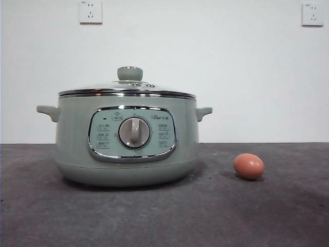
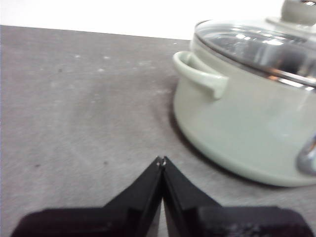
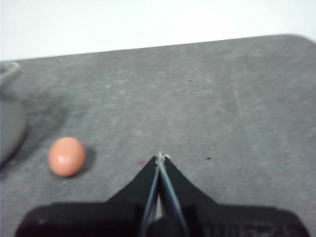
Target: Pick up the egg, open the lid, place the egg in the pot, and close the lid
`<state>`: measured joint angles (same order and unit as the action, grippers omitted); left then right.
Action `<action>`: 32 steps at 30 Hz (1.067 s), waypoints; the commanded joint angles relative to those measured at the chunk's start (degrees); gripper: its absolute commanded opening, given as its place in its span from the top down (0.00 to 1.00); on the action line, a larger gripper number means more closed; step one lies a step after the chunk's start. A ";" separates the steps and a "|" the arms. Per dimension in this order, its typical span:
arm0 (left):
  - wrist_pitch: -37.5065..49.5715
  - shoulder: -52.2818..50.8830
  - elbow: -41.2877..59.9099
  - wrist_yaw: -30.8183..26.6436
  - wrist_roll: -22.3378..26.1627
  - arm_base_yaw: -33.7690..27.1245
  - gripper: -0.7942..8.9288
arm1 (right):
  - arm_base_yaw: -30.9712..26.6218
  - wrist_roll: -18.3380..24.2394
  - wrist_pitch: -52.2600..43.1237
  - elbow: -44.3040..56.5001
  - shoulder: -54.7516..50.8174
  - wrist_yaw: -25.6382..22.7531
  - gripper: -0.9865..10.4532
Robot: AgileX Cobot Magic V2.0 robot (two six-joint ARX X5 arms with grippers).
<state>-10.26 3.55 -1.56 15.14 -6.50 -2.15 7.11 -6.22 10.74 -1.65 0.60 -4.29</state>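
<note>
The left tool (image 2: pixel 161 160) hangs over bare grey worktop (image 2: pixel 84 113) with its jaws pressed together, holding nothing, off to one side of the pot (image 2: pixel 247 123) near a side handle. The right tool (image 3: pixel 160 157) is likewise closed tip to tip and empty, with the egg (image 3: pixel 66 156) lying near it on the mat, apart from the jaws. In the front view neither arm shows. The egg (image 1: pixel 249 166) rests on the worktop (image 1: pixel 164 216) just beside the pot (image 1: pixel 126 141), not touching it. The lid (image 1: pixel 127 88) sits shut on the pot, its knob upright. Two wall sockets (image 1: pixel 90 11) are on the white wall behind.
</note>
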 commanded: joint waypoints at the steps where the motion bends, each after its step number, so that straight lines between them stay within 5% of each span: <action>1: -0.20 0.15 -2.25 1.40 -2.97 -0.17 0.92 | -0.04 -4.17 -0.42 -2.01 -0.02 0.39 0.92; 15: -12.98 10.73 -24.57 5.49 -4.37 -0.15 0.92 | -0.02 -5.99 8.24 -22.32 10.84 8.13 0.92; 25: -26.27 21.03 -42.77 15.26 0.63 -0.15 0.92 | -0.02 3.37 29.27 -47.21 26.64 18.73 0.92; 32: -36.96 24.76 -51.98 16.92 5.77 -0.15 0.92 | -0.02 8.44 39.39 -57.02 33.03 20.06 0.92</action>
<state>-46.87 28.32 -53.30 31.92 -2.81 -2.13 7.11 0.19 49.76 -58.48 33.45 15.49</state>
